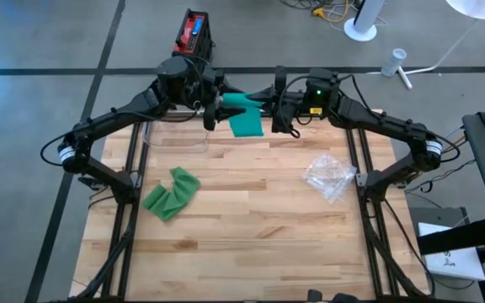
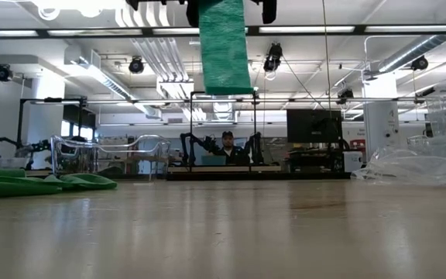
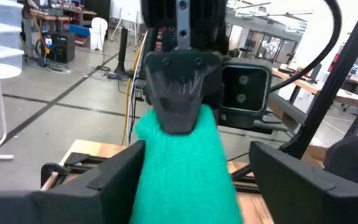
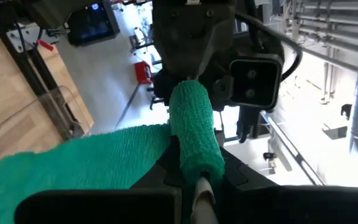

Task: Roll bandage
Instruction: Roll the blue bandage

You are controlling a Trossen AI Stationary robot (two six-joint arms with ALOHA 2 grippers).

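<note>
From above, both arms meet over the far edge of the tabletop (image 1: pixel 259 227), the left tool (image 1: pixel 217 108) and right tool (image 1: pixel 269 105) facing each other with the green bandage (image 1: pixel 244 118) held between them, its loose end hanging down. The low view alone shows that tail dangling well clear of the tabletop; it also shows a person seated at a desk far behind. The right wrist view shows the right tool's fingers closed on the rolled part of the bandage, the left tool just beyond it. In the left wrist view the left tool's fingers stand open on either side of the roll, and the right tool pinches it from the far side. A second green bandage (image 1: pixel 170 194) lies crumpled left of the held one, nearer the front; beside it toward the arms stands a clear bin (image 1: pixel 175 135), contents not discernible. A clear plastic wrapper (image 1: pixel 329 175) lies to the right.
</note>
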